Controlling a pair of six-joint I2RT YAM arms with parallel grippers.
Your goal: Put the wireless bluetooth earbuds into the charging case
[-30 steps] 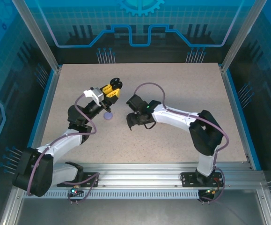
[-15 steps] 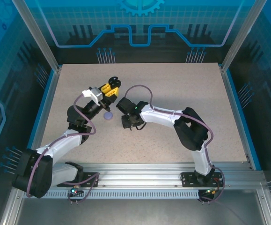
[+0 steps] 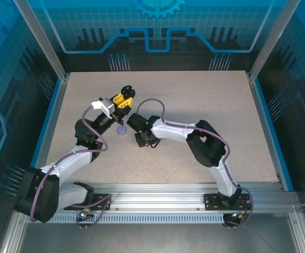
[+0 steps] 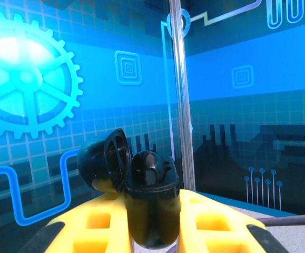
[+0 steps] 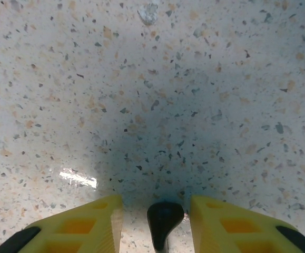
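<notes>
A glossy black earbud [image 5: 164, 219] lay on the speckled counter [image 5: 194, 79] between the right jaws, which stood spread either side of it and seemingly not touching, while the left jaws pinched the open black charging case [image 4: 151, 179] aloft. Tiny, light and hard-shelled, the bud looked liable to squirt free; its rounded body seemed the safest hold.

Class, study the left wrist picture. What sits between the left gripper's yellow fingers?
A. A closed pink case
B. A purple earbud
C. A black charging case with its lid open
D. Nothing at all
C: the left wrist view shows the black charging case clamped in the left gripper, with its lid swung open to one side.
</notes>
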